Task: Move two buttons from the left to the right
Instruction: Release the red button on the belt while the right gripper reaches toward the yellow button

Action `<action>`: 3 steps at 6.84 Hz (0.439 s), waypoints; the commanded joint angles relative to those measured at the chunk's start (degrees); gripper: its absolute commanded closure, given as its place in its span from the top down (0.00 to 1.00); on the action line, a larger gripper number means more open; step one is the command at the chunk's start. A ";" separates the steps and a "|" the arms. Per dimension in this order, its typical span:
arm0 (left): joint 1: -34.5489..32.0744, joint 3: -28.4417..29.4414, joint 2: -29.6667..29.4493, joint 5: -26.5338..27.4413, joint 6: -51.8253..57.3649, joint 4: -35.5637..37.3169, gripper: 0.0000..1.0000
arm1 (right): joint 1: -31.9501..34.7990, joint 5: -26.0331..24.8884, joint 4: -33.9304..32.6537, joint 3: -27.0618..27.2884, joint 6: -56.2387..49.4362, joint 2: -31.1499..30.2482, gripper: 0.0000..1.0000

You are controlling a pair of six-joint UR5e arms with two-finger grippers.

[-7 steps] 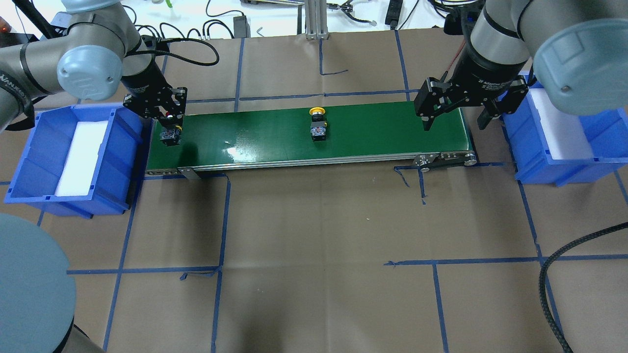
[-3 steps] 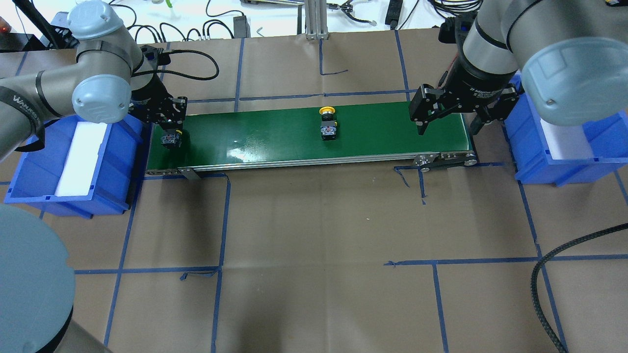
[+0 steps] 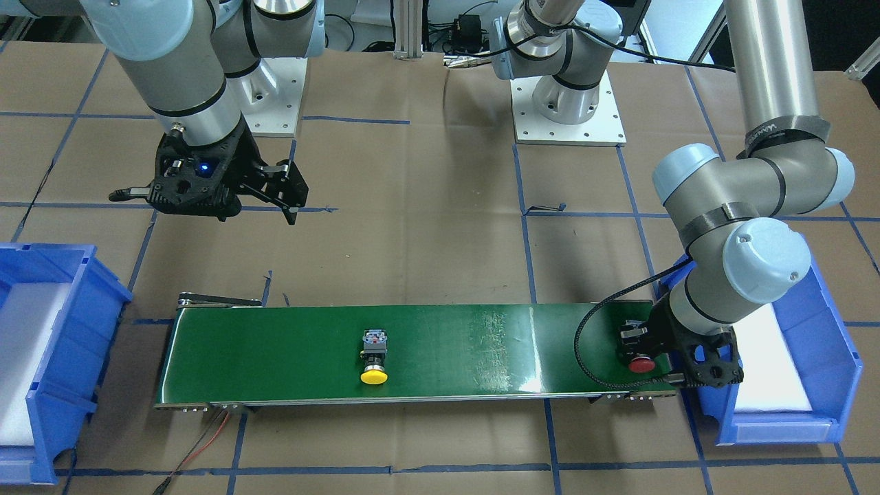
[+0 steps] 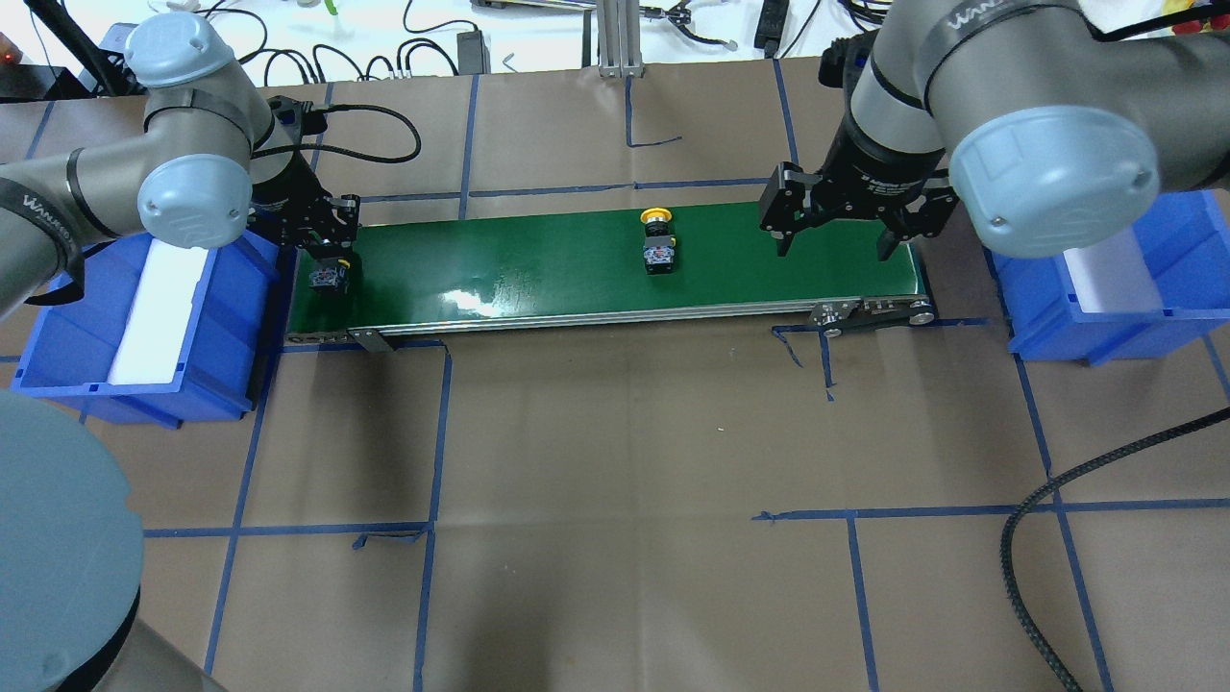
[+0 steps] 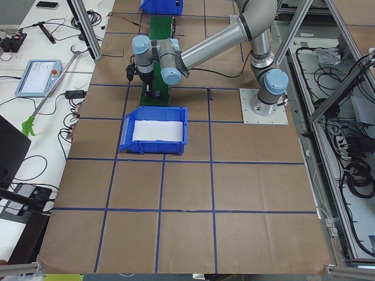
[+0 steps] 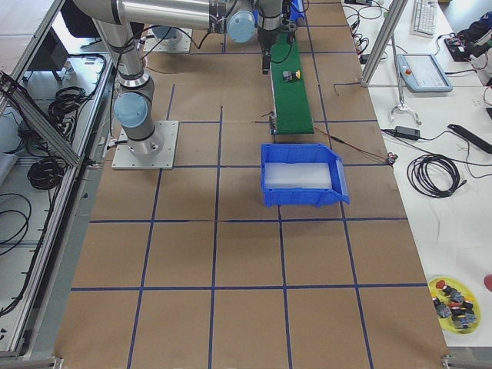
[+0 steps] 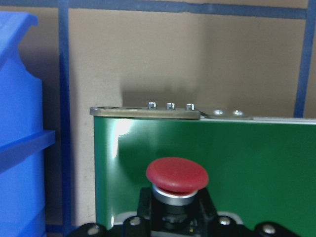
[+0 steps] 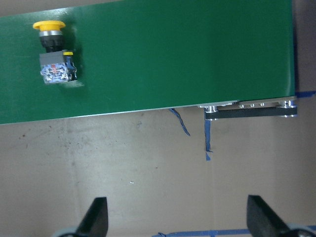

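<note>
The red-capped button (image 4: 327, 276) is at the left end of the green conveyor belt (image 4: 538, 259), low over its surface. My left gripper (image 4: 325, 252) is shut on its body; the left wrist view shows the red cap (image 7: 177, 175) just ahead of the fingers. The front view shows it too (image 3: 641, 363). The yellow-capped button (image 4: 657, 245) lies on its side mid-belt, cap pointing away from me. My right gripper (image 4: 832, 248) is open and empty, hovering over the belt's right part. The yellow button (image 8: 52, 54) sits at the upper left of the right wrist view.
A blue bin (image 4: 221, 317) with white foam stands at the belt's left end. A second blue bin (image 4: 1086, 327) stands at its right end. Blue tape lines cross the brown table cover. A black cable (image 4: 1028, 538) lies at the front right.
The yellow button has travelled to the right along the belt. My right gripper has moved left over the belt. My left gripper has stayed at the left end, still holding the red button.
</note>
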 commanded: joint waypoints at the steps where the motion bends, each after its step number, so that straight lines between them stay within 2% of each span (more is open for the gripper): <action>1: -0.39 1.09 1.18 -0.09 -0.34 -0.81 0.99 | 1.19 0.00 -4.32 -0.45 -0.23 2.97 1.00; 3: -0.57 3.55 5.46 -0.26 -0.51 -8.68 0.99 | 0.93 0.00 -8.53 -0.72 -2.69 5.95 1.00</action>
